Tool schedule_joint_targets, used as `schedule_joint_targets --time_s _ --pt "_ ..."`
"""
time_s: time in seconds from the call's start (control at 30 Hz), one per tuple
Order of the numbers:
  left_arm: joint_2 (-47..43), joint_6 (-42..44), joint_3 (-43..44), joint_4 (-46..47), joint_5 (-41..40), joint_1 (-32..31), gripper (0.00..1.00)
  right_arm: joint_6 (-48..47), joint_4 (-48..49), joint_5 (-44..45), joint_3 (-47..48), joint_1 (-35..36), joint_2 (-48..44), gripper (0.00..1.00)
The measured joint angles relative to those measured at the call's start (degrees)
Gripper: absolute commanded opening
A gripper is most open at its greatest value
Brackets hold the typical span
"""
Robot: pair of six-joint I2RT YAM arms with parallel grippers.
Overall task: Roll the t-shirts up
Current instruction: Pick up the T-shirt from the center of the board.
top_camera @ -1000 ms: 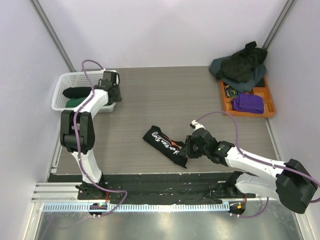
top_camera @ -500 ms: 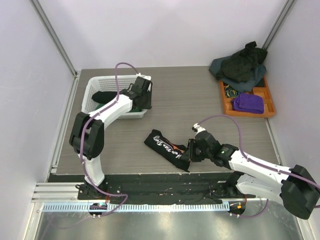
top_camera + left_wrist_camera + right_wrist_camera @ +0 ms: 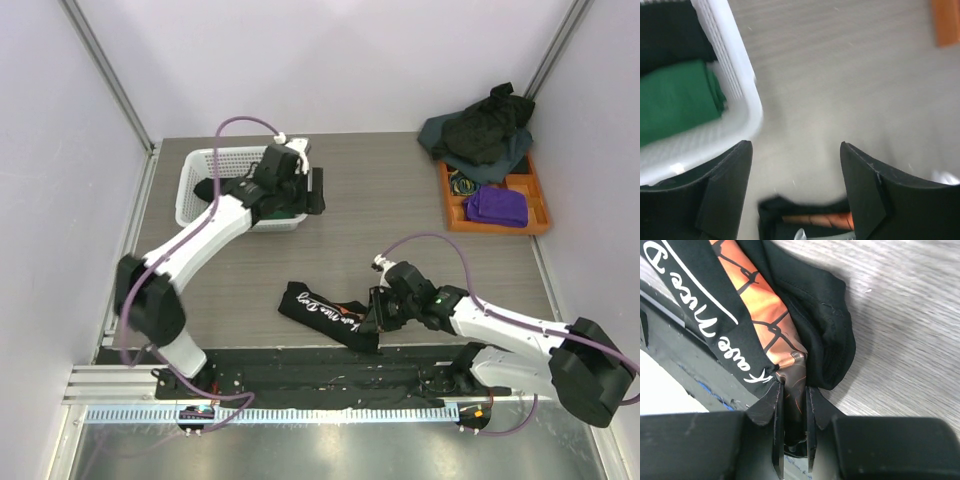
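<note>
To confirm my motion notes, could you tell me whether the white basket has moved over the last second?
Yes. The white basket has slid right, ending up closer to the orange tray.

The table (image 3: 400, 210) is grey-brown with a fine wood grain. Near its far left corner, a white basket (image 3: 195, 185) with slatted walls holds a green shirt (image 3: 675, 100) and a black shirt (image 3: 667, 30). By the near edge lies a lettered shirt (image 3: 320, 312), black with white script and an orange panel crossed by dark net-like lines. In the far right corner, a black heap (image 3: 490, 125) sits on a slate-grey shirt (image 3: 435, 135), beside an orange tray (image 3: 535, 200) holding purple cloth (image 3: 497, 207). The left arm (image 3: 200, 240) and right arm (image 3: 500, 322) are white with black joints and purple cables (image 3: 240, 125).
</note>
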Motion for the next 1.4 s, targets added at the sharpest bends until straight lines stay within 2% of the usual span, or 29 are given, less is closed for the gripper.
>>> schedule_joint_targets --time_s 0.03,0.07,0.27,0.33,0.4,0.57,0.8,0.93,1.1,1.33,1.4 --pt "-3.74 -0.22 -2.25 -0.42 0.81 -0.37 0.87 -0.44 -0.07 -0.52 0.17 0.00 0.44 0.01" --pt "-7.69 -0.57 -4.68 -0.79 1.51 -0.81 1.00 -1.05 -0.15 -0.98 0.50 0.00 0.94 0.01" --pt "-30.42 -5.75 -24.79 1.70 1.09 -0.98 1.00 -3.54 -1.20 -0.87 3.87 0.00 5.57 0.01" --pt "-33.90 -7.45 -31.28 3.23 0.44 -0.83 1.00 -4.59 -2.12 0.07 6.10 0.00 8.26 0.01" --pt "-35.26 -9.16 -37.75 4.20 0.26 -0.72 1.00 -5.95 -2.84 1.22 8.72 0.00 11.34 0.01" --pt "-33.97 -12.59 -47.60 5.86 0.31 -0.22 1.00 -9.03 -3.63 3.26 14.95 0.00 18.34 0.01" --pt "-37.18 -16.68 -54.03 7.54 -0.35 1.90 1.00 -11.74 -4.17 5.11 19.15 0.00 22.82 0.01" --pt "-40.72 -18.58 -57.18 8.39 0.26 3.87 0.92 -12.24 -4.26 5.46 19.67 0.00 23.74 0.01" --pt "-40.24 -21.24 -61.64 12.66 5.14 6.62 0.83 -12.74 -4.37 5.57 19.93 0.00 24.04 0.01" --pt "-36.81 -23.34 -63.60 18.64 10.71 7.08 0.52 -13.14 -4.44 5.57 20.26 0.00 24.52 0.01" --pt "-35.87 -23.80 -63.84 20.04 11.87 7.10 0.37 -13.16 -4.46 5.57 20.41 0.00 24.70 0.01"
